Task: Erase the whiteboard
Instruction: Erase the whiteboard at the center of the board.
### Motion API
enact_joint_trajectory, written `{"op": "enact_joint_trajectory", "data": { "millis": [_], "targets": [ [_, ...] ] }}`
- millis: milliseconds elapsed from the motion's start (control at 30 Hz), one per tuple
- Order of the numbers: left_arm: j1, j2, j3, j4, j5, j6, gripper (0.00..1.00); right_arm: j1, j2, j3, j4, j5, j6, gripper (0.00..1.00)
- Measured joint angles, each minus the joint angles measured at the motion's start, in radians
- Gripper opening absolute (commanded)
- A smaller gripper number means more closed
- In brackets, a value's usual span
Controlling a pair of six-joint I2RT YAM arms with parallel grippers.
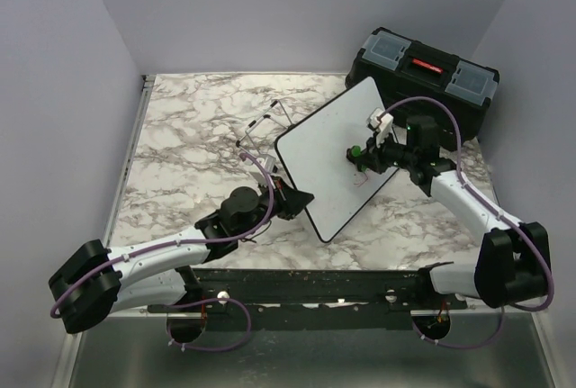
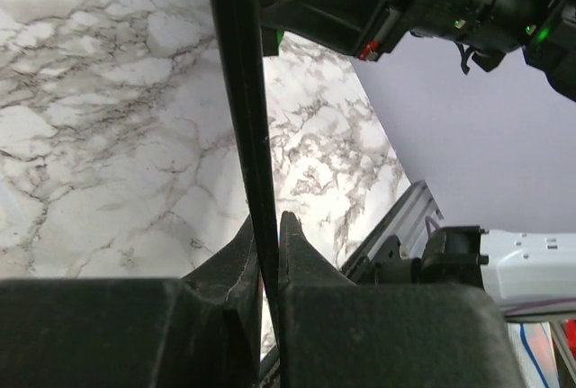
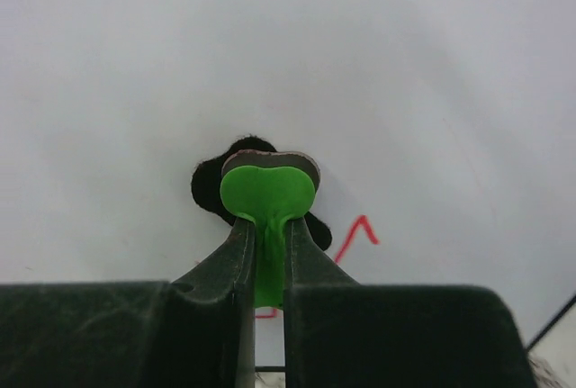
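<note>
Marble-patterned table top point(image 1: 193, 145) carries one whiteboard point(image 1: 337, 136), one black toolbox point(image 1: 423, 75) with a red handle at the far right corner, and one thin wire easel stand point(image 1: 263, 127) just beyond the board's left edge. In the top external view the two arms reach in from the near edge. The whiteboard sits right of centre, turned diagonally, with its far corner close in front of the toolbox. The left gripper point(image 1: 300, 197) meets the board at its left rim; the right gripper point(image 1: 362, 156) is over the board face, carrying one green eraser point(image 1: 355, 150). In the left wrist view the board appears edge-on as one black rim point(image 2: 241, 91) running from top to bottom of frame. The left gripper point(image 2: 268, 230) is closed on that rim, one finger on each side, with the table point(image 2: 108, 100) beyond it. Part of the right arm crosses the upper right. In the right wrist view the white face point(image 3: 270, 46) fills the frame. The right gripper point(image 3: 267, 235) is clamped on the eraser's green handle point(image 3: 267, 194), and the eraser's black pad point(image 3: 209, 192) rests against the board. Two red marks are visible: one chevron-shaped stroke point(image 3: 358, 233) just right of the fingers, and one short trace point(image 3: 265, 313) between them.
</note>
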State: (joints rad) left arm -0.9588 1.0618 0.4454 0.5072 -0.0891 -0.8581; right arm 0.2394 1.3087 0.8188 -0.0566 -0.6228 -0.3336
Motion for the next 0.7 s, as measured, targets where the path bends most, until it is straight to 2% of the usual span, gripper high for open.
{"op": "enact_joint_trajectory", "data": {
  "millis": [167, 333, 400, 533, 700],
  "targets": [
    [-0.009, 0.000, -0.016, 0.008, 0.023, -0.004, 0.00, -0.055, -0.046, -0.065, -0.092, -0.026, -0.212, 0.01],
    [-0.009, -0.001, -0.022, 0.007, 0.021, -0.003, 0.00, -0.036, -0.082, -0.121, -0.262, -0.132, -0.507, 0.01],
    [-0.006, -0.001, -0.023, 0.007, 0.021, 0.005, 0.00, -0.007, -0.089, -0.127, -0.304, -0.154, -0.557, 0.01],
    [-0.003, -0.001, -0.023, 0.008, 0.019, 0.021, 0.00, 0.061, -0.098, -0.130, -0.309, -0.180, -0.518, 0.00],
    [0.002, -0.001, -0.023, 0.022, 0.002, 0.023, 0.00, 0.084, -0.066, -0.091, -0.223, -0.164, -0.311, 0.01]
  ]
}}
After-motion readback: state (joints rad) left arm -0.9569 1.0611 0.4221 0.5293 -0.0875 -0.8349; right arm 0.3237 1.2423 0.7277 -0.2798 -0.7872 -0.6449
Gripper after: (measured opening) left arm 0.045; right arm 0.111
